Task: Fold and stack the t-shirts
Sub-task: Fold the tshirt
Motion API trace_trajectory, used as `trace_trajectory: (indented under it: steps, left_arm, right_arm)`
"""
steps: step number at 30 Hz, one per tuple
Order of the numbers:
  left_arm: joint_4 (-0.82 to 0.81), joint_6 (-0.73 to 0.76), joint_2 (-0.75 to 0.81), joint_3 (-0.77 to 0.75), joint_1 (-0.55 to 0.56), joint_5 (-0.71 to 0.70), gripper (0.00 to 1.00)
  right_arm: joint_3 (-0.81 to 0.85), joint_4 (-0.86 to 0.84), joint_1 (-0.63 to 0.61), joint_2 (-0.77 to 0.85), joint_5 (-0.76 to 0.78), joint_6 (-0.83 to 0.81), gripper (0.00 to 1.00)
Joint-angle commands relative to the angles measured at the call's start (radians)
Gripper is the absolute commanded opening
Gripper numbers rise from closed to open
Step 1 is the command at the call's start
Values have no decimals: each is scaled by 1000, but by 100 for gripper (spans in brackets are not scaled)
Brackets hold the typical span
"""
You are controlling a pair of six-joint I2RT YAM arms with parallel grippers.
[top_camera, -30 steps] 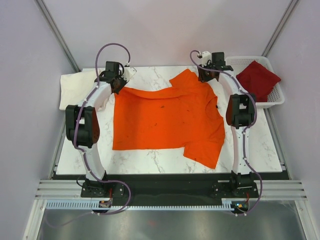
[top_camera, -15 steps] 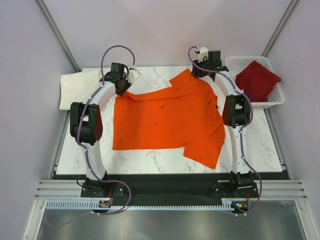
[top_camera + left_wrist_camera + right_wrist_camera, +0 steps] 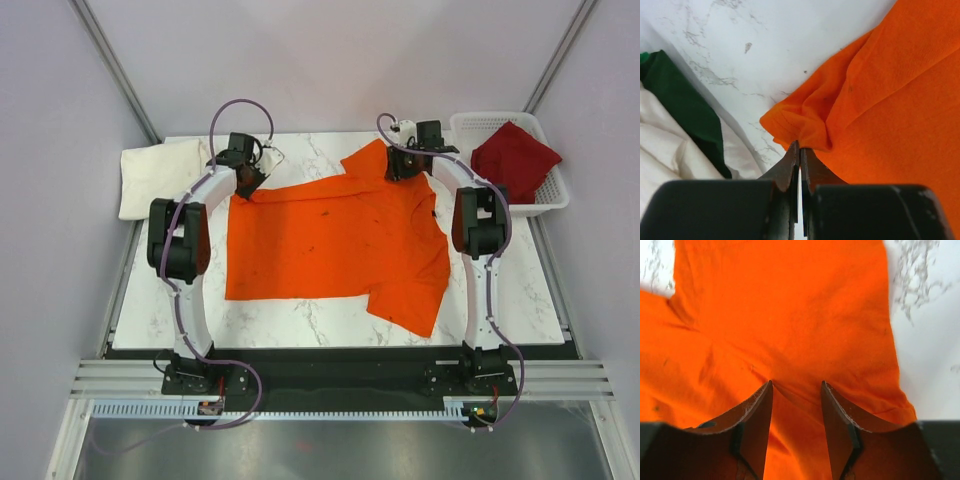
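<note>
The orange t-shirt (image 3: pixel 330 240) lies spread across the middle of the bench (image 3: pixel 300 320), mostly flat, hem toward the left edge and collar toward the right. One sleeve points at the far edge and the other, rumpled, points at the near right corner. My left gripper (image 3: pixel 800 150) is closed tight on the far-left hem corner, and a small bunch of orange cloth is puckered up just ahead of its tips. My right gripper (image 3: pixel 796 390) hangs over the far sleeve where it joins the body. Its jaws stand about half open with orange cloth beneath and between them, and they hold nothing as far as I can see.

The cream-white t-shirt (image 3: pixel 155 178) lies folded in a flat rectangle at the far left corner of the bench, just beside my left gripper. A dark green patch (image 3: pixel 685 100) shows on it in my left wrist view, though I cannot tell what it is. The dark red t-shirt (image 3: pixel 515 158) is bundled in the white lattice basket (image 3: pixel 490 117) at the far right corner, well apart from the orange one.

I judge this to be the very start of folding the next shirt, with one corner taken and the second hold not yet made. Next I would need my right gripper to close on the cloth at the sleeve seam. Both grippers could then lift the far edge evenly and carry it toward the near edge, keeping the cloth taut so the fold lands straight and the near sleeve does not drag
</note>
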State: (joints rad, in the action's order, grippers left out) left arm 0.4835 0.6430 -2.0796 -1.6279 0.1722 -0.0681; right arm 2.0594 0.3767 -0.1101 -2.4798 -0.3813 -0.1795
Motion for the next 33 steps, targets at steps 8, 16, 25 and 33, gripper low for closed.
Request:
trace_trajectory:
  steps: [8, 16, 25, 33]
  left_arm:
    - [-3, -71, -5, 85, -3, 33, 2]
    - [-17, -94, 70, 154, -3, 50, 2]
    - [-2, -65, 99, 91, -2, 59, 2]
    - [15, -74, 139, 125, -2, 53, 2]
  right_arm:
    - [-241, 51, 12, 212, 28, -58, 50]
    - [-371, 62, 13, 328, 27, -52, 51]
    - [7, 60, 30, 182, 1, -8, 52]
    - [232, 54, 30, -2, 19, -14, 52]
